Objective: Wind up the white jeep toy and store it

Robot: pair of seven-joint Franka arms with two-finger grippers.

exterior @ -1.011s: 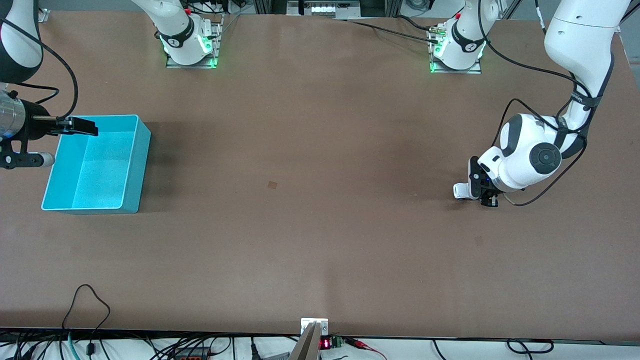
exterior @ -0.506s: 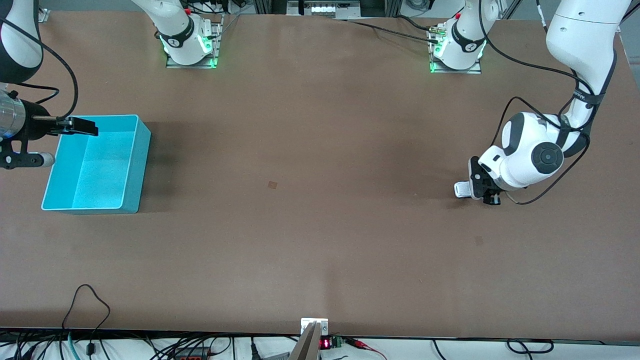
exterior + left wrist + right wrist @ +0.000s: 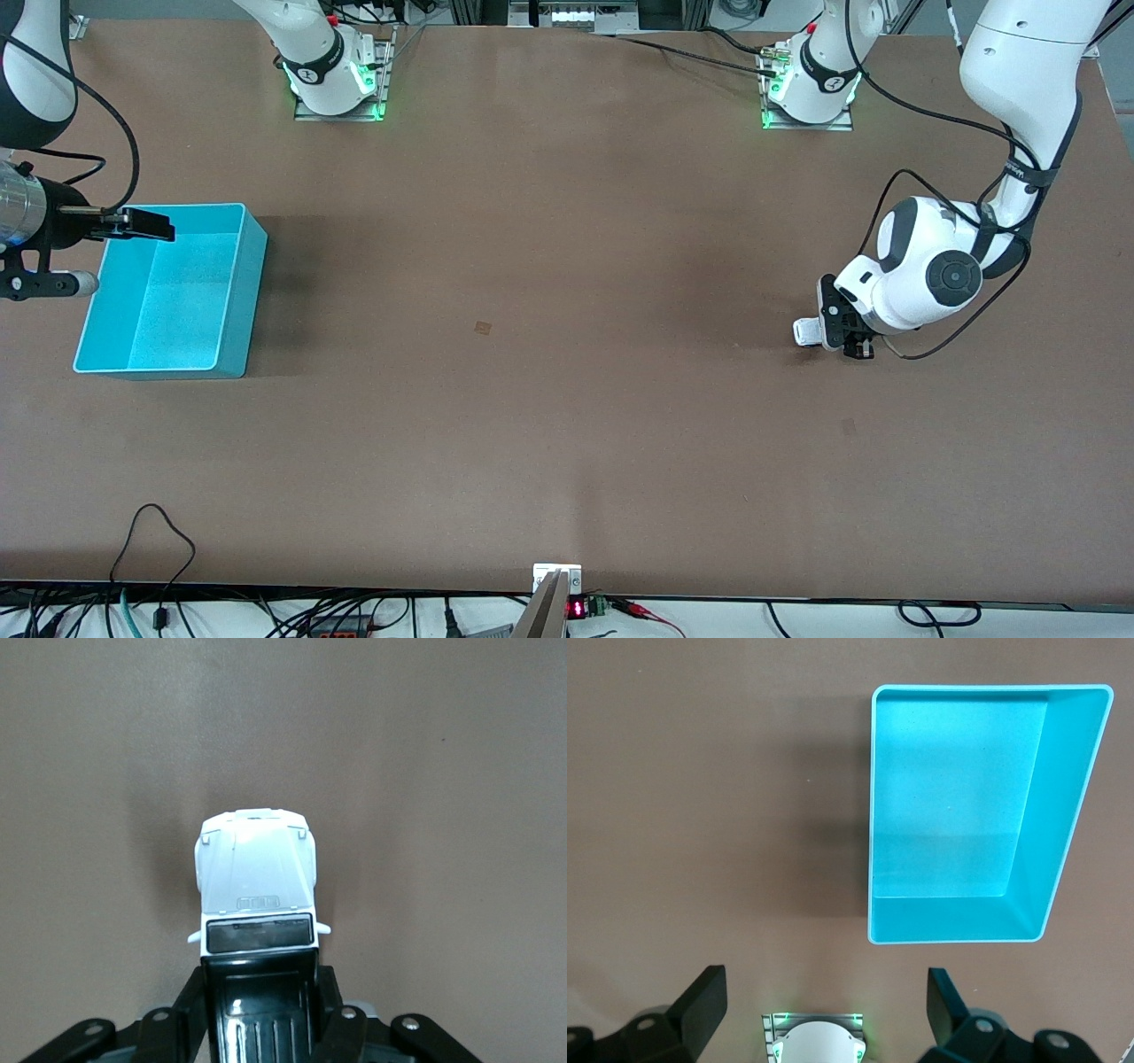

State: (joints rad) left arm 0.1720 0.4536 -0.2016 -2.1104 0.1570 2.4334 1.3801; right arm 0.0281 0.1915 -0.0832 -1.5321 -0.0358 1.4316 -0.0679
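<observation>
The white jeep toy (image 3: 804, 330) is low at the table near the left arm's end, its black rear roof panel between the fingers of my left gripper (image 3: 837, 335), which is shut on it. In the left wrist view the jeep toy (image 3: 255, 873) points away from the left gripper (image 3: 260, 1001), and its white hood and windscreen are in plain sight. My right gripper (image 3: 115, 252) hangs open and empty high over the turquoise bin (image 3: 252, 283). The right wrist view shows the right gripper (image 3: 827, 1005) spread wide, the bin (image 3: 957, 928) below it.
The turquoise bin has nothing in it and stands at the right arm's end of the table. The two arm bases (image 3: 337, 80) (image 3: 808, 89) are bolted along the edge farthest from the front camera. Cables lie along the table's near edge.
My left gripper has kept hold of the jeep toy and has barely moved. The right arm has not moved.
</observation>
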